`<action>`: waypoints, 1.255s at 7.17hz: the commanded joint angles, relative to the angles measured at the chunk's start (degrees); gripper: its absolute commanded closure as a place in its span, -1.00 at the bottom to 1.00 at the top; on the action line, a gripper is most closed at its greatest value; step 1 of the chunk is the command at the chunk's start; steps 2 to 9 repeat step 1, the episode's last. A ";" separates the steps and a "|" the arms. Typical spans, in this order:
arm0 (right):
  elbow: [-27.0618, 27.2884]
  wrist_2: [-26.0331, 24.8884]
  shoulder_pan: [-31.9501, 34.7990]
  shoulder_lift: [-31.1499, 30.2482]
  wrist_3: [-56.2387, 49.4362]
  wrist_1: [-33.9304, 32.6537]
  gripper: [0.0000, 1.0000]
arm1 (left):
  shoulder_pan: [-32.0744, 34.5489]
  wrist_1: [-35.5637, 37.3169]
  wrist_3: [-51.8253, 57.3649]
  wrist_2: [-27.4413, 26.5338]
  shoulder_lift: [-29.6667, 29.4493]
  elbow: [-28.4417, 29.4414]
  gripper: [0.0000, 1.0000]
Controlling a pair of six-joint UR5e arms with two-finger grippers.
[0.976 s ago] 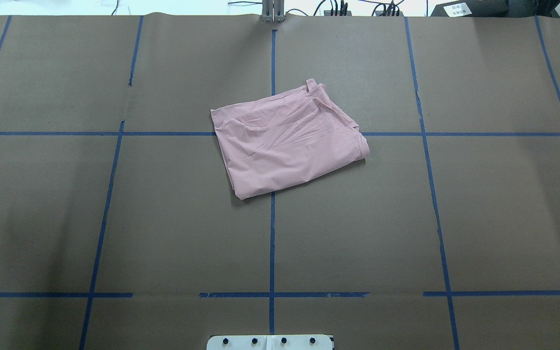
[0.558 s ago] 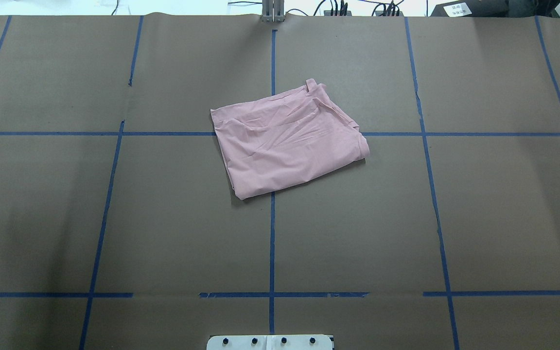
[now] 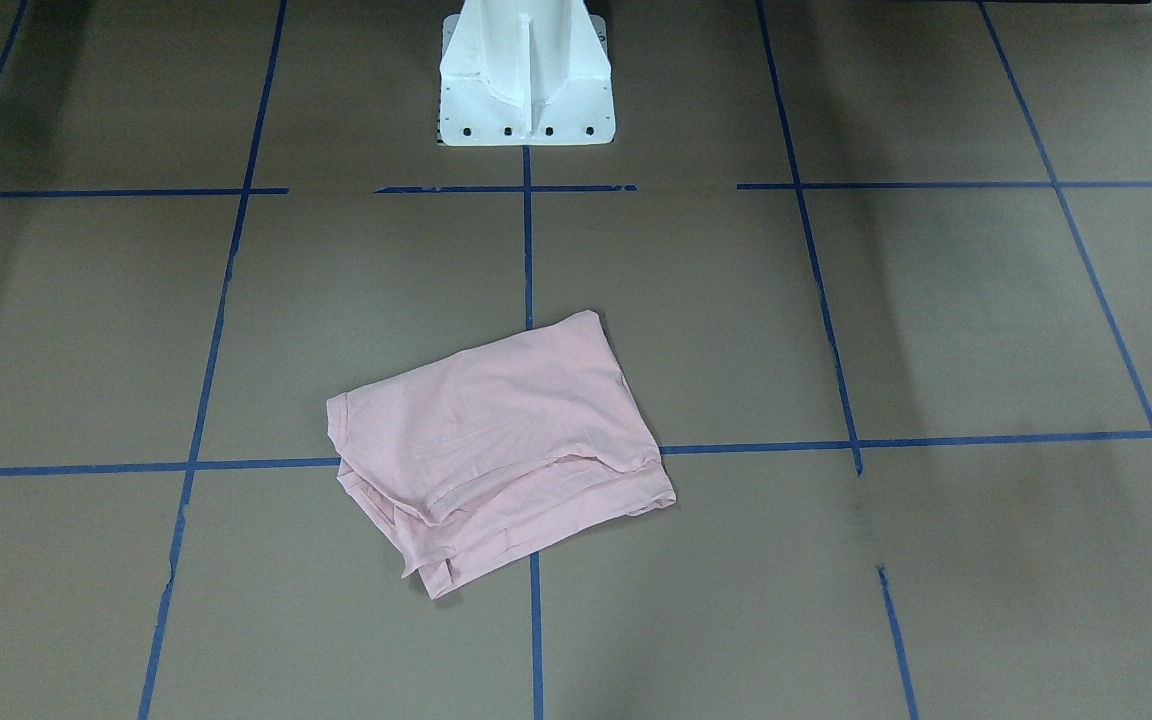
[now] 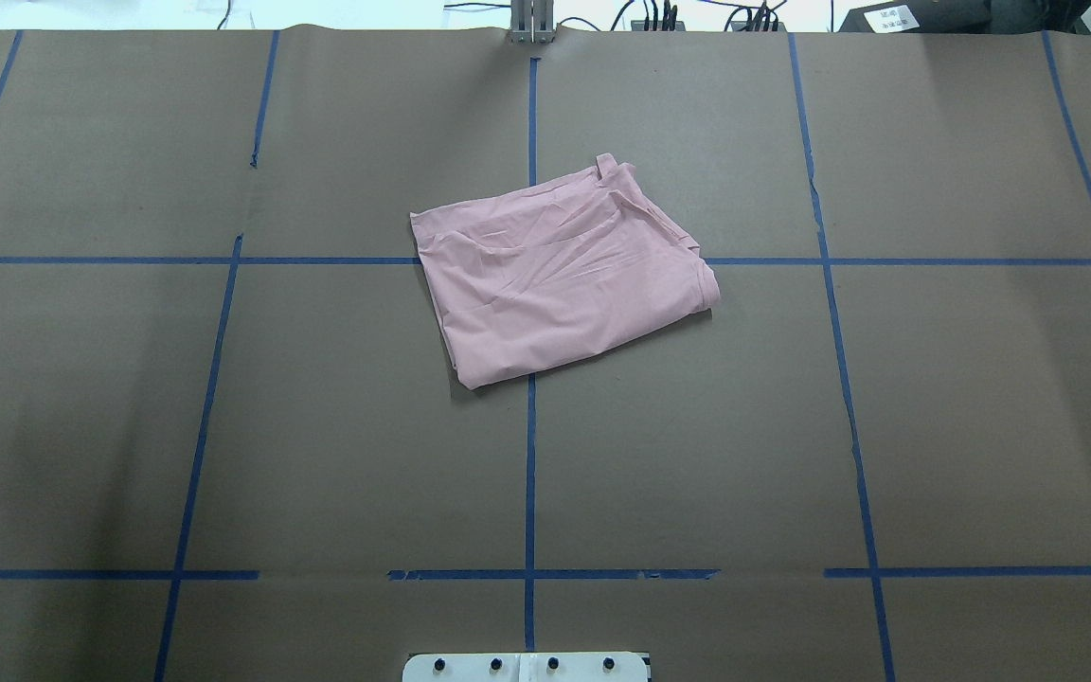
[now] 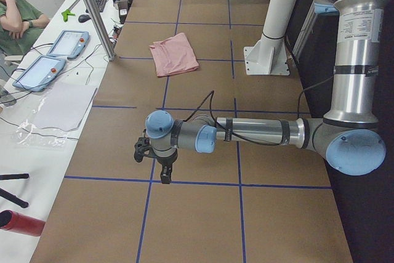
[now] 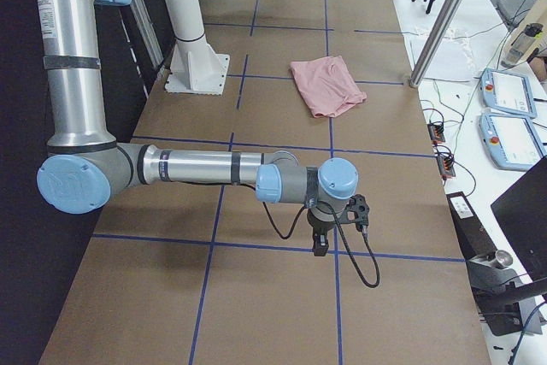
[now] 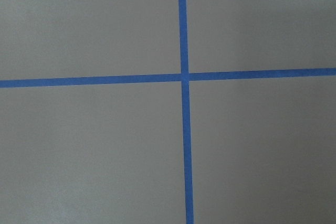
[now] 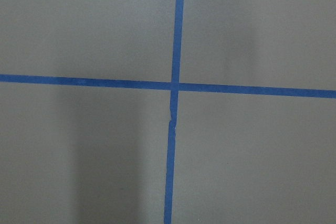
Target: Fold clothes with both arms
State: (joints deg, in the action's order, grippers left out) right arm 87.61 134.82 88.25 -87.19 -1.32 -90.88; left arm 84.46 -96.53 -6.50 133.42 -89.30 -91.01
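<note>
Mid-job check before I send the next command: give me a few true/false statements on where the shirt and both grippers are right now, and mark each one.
1. The pink T-shirt lies folded on the table, with no gripper touching it. True.
2. Its cartoon print faces up. False: only plain pink fabric shows.
3. The left gripper and the right gripper hang over bare table near opposite ends, well apart from the shirt. True.
4. The left wrist view shows the shirt. False: it shows only the brown table cover and a crossing of blue tape.
5. The shirt touches the white pedestal base. False: bare table lies between them.
</note>
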 commanded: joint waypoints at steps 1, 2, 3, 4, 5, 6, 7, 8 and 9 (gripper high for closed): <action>0.01 0.00 -0.01 0.00 0.00 0.00 -1.00 | 0.00 0.02 0.00 0.00 0.00 -0.13 -1.00; 0.01 0.00 -0.01 0.00 0.00 0.00 -1.00 | 0.00 0.02 0.00 0.00 0.00 -0.13 -1.00; 0.01 0.00 -0.01 0.00 0.00 0.00 -1.00 | 0.00 0.02 0.00 0.00 0.00 -0.13 -1.00; 0.01 0.00 -0.01 0.00 0.00 0.00 -1.00 | 0.00 0.02 0.00 0.00 0.00 -0.13 -1.00; 0.01 0.00 -0.01 0.00 0.00 0.00 -1.00 | 0.00 0.02 0.00 0.00 0.00 -0.13 -1.00; 0.01 0.00 -0.01 0.00 0.00 0.00 -1.00 | 0.00 0.02 0.00 0.00 0.00 -0.13 -1.00; 0.01 0.00 -0.01 0.00 0.00 0.00 -1.00 | 0.00 0.02 0.00 0.00 0.00 -0.13 -1.00; 0.01 0.00 -0.01 0.00 0.00 0.00 -1.00 | 0.00 0.02 0.00 0.00 0.00 -0.13 -1.00; 0.01 0.00 -0.01 0.00 0.00 0.00 -1.00 | 0.00 0.02 0.00 0.00 0.00 -0.13 -1.00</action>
